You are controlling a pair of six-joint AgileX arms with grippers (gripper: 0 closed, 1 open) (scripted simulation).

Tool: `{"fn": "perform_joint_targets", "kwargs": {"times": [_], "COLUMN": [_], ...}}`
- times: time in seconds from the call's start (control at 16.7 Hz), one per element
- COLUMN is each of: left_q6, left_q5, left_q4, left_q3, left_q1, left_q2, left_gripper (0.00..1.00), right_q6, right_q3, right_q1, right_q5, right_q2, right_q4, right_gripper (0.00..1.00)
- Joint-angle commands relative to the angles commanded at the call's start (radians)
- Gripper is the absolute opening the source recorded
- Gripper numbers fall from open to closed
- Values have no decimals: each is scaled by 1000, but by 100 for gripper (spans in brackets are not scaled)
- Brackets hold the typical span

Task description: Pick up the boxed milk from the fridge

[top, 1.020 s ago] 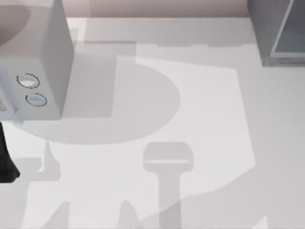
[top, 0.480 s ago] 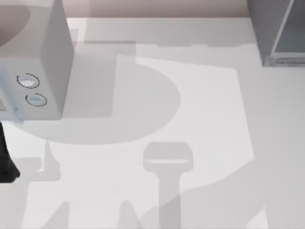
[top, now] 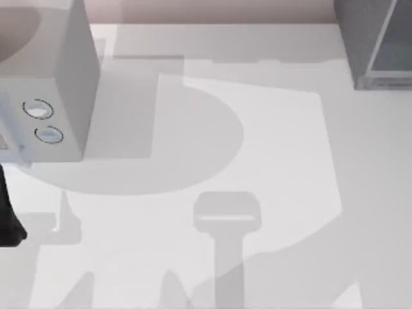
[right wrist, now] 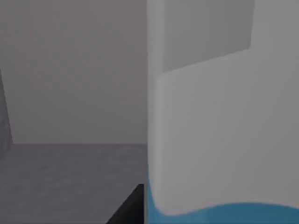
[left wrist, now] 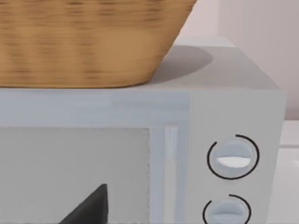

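Note:
The fridge (top: 370,45), a dark grey cabinet with a bluish glassy panel, stands at the table's far right corner. In the right wrist view its dark grey inner wall (right wrist: 70,70) and shelf floor (right wrist: 60,177) surround the boxed milk (right wrist: 210,140), which is very close, a white face meeting bright blue. A dark piece of my right gripper (right wrist: 128,207) lies right beside the carton. My left arm (top: 8,219) rests at the table's left edge, and a dark tip of its gripper (left wrist: 88,207) sits in front of the lighter grey box.
A light grey box with two round dials (top: 45,96) stands at the far left; in the left wrist view a woven basket (left wrist: 84,42) sits on top of it (left wrist: 224,102). The white table (top: 270,161) carries broad shadows across its middle.
The shadow at the table's near right has shifted slightly. The left arm and both boxes have stayed put.

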Motion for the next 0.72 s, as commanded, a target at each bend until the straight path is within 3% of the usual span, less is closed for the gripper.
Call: {"fn": "perform_joint_targets", "kwargs": {"times": [0.18,0.72], "left_q6": [0,0], "left_q5": [0,0], "left_q4": [0,0], "left_q3": [0,0], "left_q1": [0,0], "left_q2": [0,0], "left_gripper": [100,100], "right_q6": [0,1], "right_q3": [0,-1], "right_q1": [0,-3], "right_q5": [0,0], "right_q2": [0,-2], "right_q4": [0,0], "right_gripper": [2,0]}}
